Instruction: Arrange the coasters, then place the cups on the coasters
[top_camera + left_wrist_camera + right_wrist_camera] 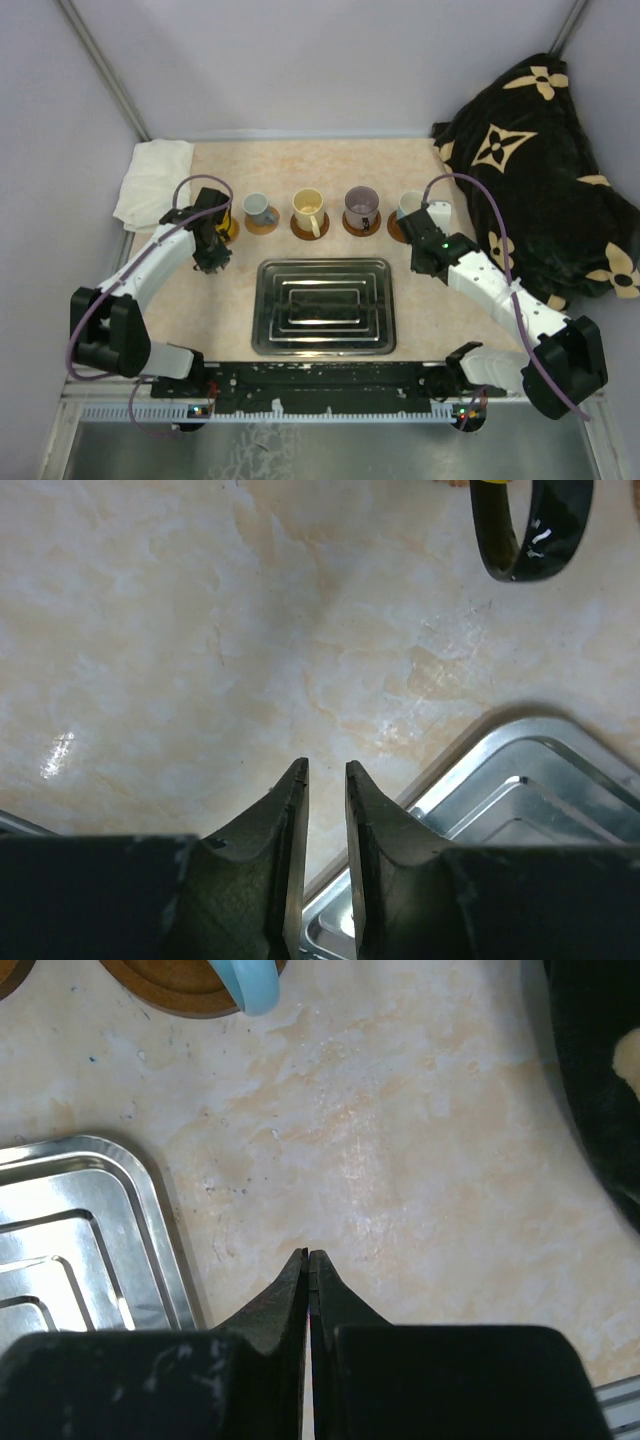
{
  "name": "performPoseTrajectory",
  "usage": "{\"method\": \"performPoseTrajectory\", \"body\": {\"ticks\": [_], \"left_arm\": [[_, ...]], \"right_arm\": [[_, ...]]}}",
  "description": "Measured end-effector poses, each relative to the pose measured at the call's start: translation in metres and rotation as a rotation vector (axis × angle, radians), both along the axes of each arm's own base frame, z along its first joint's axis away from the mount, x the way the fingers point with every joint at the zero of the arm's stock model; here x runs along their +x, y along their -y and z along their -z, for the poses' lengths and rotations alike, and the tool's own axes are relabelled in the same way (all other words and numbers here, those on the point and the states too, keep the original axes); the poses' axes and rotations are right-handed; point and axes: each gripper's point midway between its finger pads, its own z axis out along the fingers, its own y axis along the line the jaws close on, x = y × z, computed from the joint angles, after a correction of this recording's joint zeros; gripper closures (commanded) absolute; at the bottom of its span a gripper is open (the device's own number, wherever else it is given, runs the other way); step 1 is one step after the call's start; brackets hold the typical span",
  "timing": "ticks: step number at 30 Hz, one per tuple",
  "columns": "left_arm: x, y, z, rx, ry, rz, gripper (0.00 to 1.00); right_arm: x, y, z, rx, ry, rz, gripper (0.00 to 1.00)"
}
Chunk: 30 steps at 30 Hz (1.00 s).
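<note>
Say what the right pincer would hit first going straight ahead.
Likely bare tabletop: the shut right pincer aims at open surface, clear of the handle of the light blue cup and its coaster, though depth is unclear.

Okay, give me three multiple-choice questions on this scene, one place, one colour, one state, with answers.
1. Where is the steel tray relative to the cups? A beyond them; B on the robot's side of them; C to their left.
2. What colour is the middle cup? A red; B cream; C green.
3. The right gripper is: A shut, empty; B holding a cup; C wide open.
Answers: B, the top view shows it nearer than the row; B, its body is pale cream; A, the fingertips meet on nothing.
</note>
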Motion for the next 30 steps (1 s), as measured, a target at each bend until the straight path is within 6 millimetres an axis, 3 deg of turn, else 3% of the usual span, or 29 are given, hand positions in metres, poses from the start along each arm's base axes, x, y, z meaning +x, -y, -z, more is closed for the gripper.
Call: {"method": "performPoseTrajectory", "body": {"ticks": [9,15,30], "left_arm": [[0.010,-0.004,0.034,0.021,-0.078,-0.085,0.73],[0.031,-0.012,0.041,0.006,-0.057,-0.147,0.73],[0.065,-0.032,0.055,-0.070,0.006,-0.287,0.73]], "right_arm": [[0.014,-0.002,-0.015,-0.017,0.044,-0.003,1.00],[0.025,-0.001,-0.027,-0.041,0.082,0.001,1.00],[0.033,0.004,-0.031,-0.090,0.093,0.013,0.98]]}}
